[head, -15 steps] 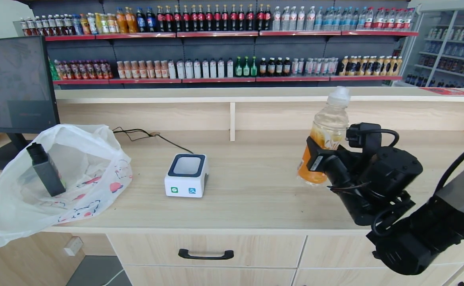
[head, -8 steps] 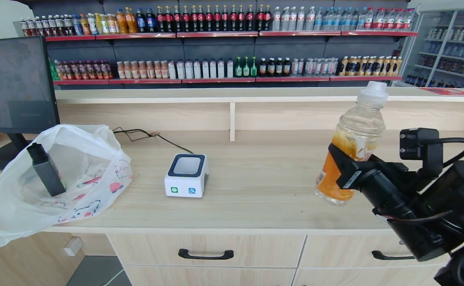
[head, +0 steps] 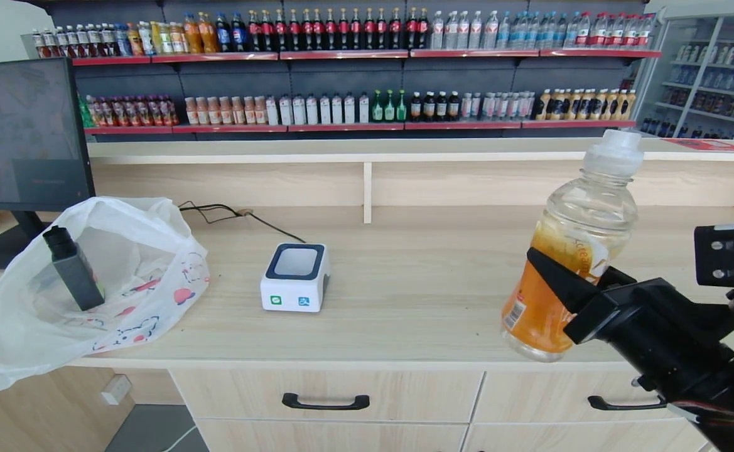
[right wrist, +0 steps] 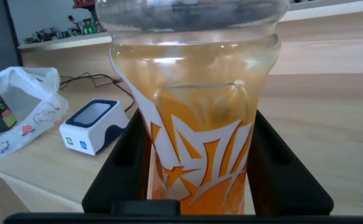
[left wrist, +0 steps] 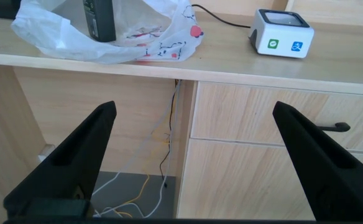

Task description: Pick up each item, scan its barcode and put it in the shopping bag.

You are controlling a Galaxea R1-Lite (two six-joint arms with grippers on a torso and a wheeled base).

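Observation:
My right gripper (head: pixel 571 285) is shut on an orange drink bottle (head: pixel 567 263) with a white cap, held tilted above the front right of the counter. The right wrist view has the bottle (right wrist: pixel 197 134) squeezed between both fingers. A white barcode scanner (head: pixel 296 277) with a dark window sits mid-counter, well to the left of the bottle. The white shopping bag (head: pixel 84 276) lies open at the counter's left end with a dark bottle (head: pixel 71 267) inside. My left gripper (left wrist: pixel 194 162) hangs open above counter height, in front of the drawers, with nothing between its fingers.
A monitor (head: pixel 21 132) stands behind the bag at the far left. The scanner's cable (head: pixel 241 216) runs along the back of the counter (head: pixel 404 301). A raised wooden ledge (head: pixel 367 154) borders the counter's rear, and drink shelves stand beyond it.
My right gripper has carried the orange bottle rightward and toward the counter's front edge, lifting it off the counter. Bag, scanner and dark bottle have stayed put.

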